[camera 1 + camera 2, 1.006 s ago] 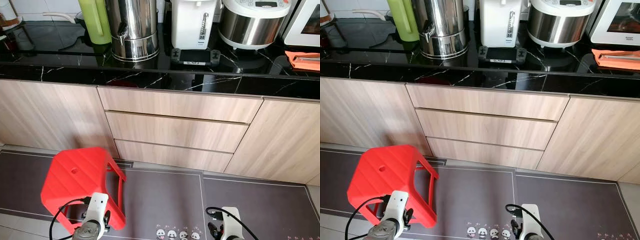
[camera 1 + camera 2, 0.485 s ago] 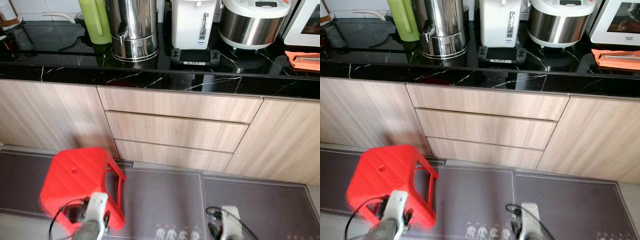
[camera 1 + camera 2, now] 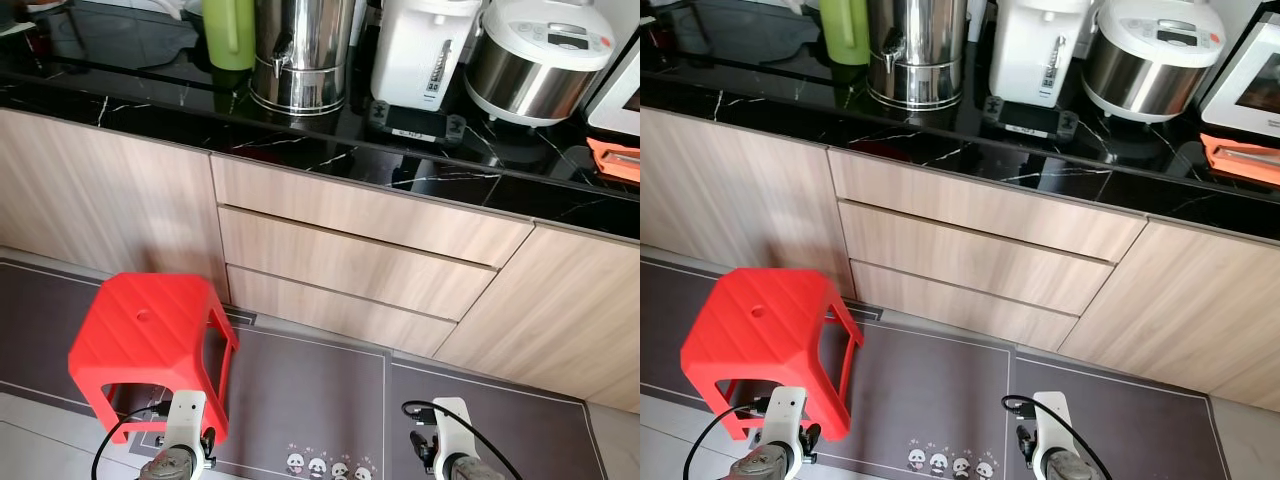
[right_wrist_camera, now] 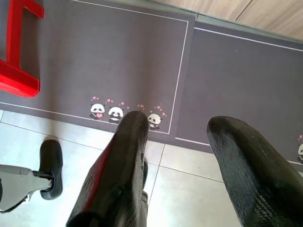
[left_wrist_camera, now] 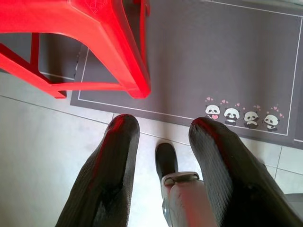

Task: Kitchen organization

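Observation:
A black marble counter [image 3: 300, 150] runs across the top, above light wood drawers [image 3: 350, 260]. On it stand a green pitcher [image 3: 232, 32], a steel urn [image 3: 300, 55], a white water boiler [image 3: 425, 50] and a rice cooker [image 3: 540, 60]. Both arms hang low by the floor. My left gripper [image 5: 163, 124] is open and holds nothing; it points down at tiles and a grey mat, close to a red stool leg [image 5: 132, 71]. My right gripper [image 4: 180, 120] is open too, above the mat's edge.
A red plastic stool [image 3: 150, 330] stands on the grey panda mat [image 3: 310, 400] at the left, close to my left arm [image 3: 182, 440]. An orange item [image 3: 618, 158] and a microwave [image 3: 1250, 80] sit at the counter's right end. My own foot [image 5: 166, 161] shows below.
The camera has shifted: the counter now runs slightly slanted and sits lower only at its right end. The earlier blur is gone. Both arms still hang as before.

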Motion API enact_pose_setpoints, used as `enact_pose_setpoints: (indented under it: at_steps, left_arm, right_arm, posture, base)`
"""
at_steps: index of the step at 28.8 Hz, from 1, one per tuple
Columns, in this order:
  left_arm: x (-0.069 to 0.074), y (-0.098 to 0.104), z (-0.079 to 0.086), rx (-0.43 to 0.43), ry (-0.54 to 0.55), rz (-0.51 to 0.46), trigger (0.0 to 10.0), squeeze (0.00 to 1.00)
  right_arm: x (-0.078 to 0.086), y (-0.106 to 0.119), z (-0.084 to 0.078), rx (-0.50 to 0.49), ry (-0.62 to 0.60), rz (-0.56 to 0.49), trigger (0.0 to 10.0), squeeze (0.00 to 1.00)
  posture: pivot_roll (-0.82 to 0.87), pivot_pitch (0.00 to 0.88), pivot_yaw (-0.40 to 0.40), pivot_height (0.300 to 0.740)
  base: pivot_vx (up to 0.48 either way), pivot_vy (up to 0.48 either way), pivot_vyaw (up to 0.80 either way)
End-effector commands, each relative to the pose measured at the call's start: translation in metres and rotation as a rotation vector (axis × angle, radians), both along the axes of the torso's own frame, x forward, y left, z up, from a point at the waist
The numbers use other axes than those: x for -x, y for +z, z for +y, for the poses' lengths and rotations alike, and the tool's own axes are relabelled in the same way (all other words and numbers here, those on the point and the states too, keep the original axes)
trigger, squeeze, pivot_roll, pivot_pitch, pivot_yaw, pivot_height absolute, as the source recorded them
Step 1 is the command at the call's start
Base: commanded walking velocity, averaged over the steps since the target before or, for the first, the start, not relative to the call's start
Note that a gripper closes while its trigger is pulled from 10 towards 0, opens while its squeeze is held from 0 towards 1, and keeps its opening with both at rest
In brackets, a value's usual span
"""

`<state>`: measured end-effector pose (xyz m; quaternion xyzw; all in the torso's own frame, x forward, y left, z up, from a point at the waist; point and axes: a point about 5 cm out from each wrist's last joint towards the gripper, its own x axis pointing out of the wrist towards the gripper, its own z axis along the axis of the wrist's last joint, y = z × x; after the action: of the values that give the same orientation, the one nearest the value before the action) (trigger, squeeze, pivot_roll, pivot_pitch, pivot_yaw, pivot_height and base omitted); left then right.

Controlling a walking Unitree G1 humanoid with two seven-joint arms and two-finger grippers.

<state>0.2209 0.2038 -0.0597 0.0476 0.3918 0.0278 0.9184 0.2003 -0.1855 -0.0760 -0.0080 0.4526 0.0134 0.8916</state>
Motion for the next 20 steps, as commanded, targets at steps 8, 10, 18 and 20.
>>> enact_pose_setpoints:
  at_steps: [8, 10, 18, 20]
  left_arm:
    - [-0.029, 0.021, 0.004, -0.044, -0.094, -0.071, 10.0, 0.00]
    - [-0.031, 0.022, 0.003, -0.048, -0.106, -0.072, 10.0, 0.00]
    - [-0.022, 0.014, -0.003, -0.027, -0.091, -0.048, 10.0, 0.00]
    - [-0.021, 0.013, -0.003, -0.026, -0.089, -0.045, 10.0, 0.00]
  right_arm:
    - [0.001, -0.001, 0.007, -0.029, -0.049, -0.002, 10.0, 0.00]
    - [0.004, -0.003, 0.011, -0.041, -0.044, 0.003, 10.0, 0.00]
    - [-0.005, 0.002, 0.005, -0.038, -0.060, -0.024, 10.0, 0.00]
    - [-0.012, 0.007, 0.001, -0.036, -0.067, -0.047, 10.0, 0.00]
  posture:
    - [0.17, 0.000, -0.056, 0.740]
    - [0.17, 0.000, -0.050, 0.740]
    - [0.16, 0.000, -0.056, 0.740]
    - [0.16, 0.000, -0.061, 0.740]
  base:
    - [0.000, 0.000, 0.00]
    - [0.000, 0.000, 0.00]
    - [0.000, 0.000, 0.00]
    - [0.000, 0.000, 0.00]
